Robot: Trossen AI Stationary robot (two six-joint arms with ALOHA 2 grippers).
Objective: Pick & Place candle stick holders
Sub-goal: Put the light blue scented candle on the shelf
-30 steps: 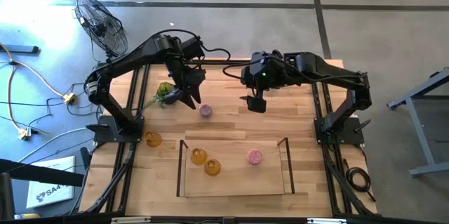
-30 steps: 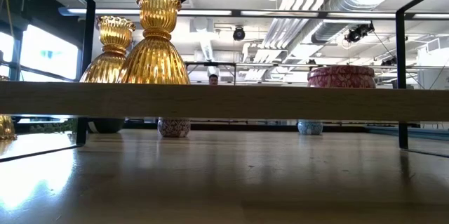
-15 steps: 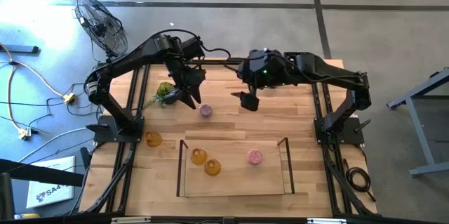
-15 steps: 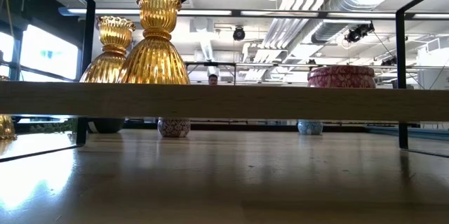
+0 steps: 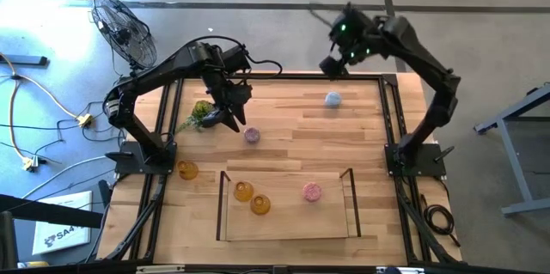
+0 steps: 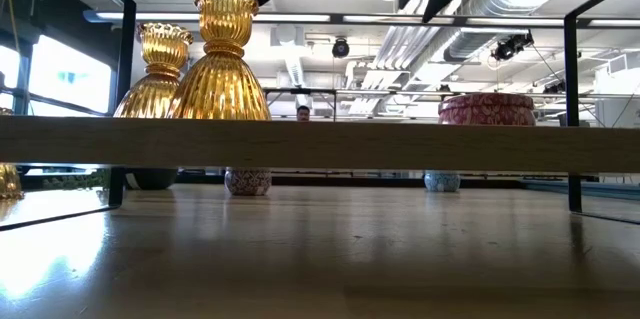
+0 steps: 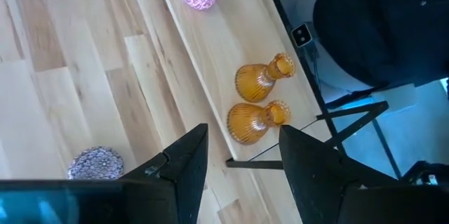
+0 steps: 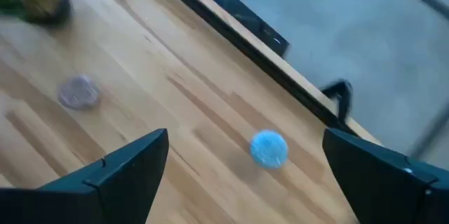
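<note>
While fingers are gaping: right gripper (image 5: 331,65) is hovering above the far edge.
Left gripper (image 5: 234,122): is hanging beside purple holder (image 5: 252,135) (fingers apart, empty).

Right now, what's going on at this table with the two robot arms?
The robot is sorting small round glassy candle stick holders onto a raised wooden shelf. Two amber-orange holders and a pink one already sit on it. The left gripper hovers empty beside the purple holder, next to a green plant ball. The right gripper is open, raised over the table's far edge near the pale blue holder. A third amber holder waits off the shelf.
</note>
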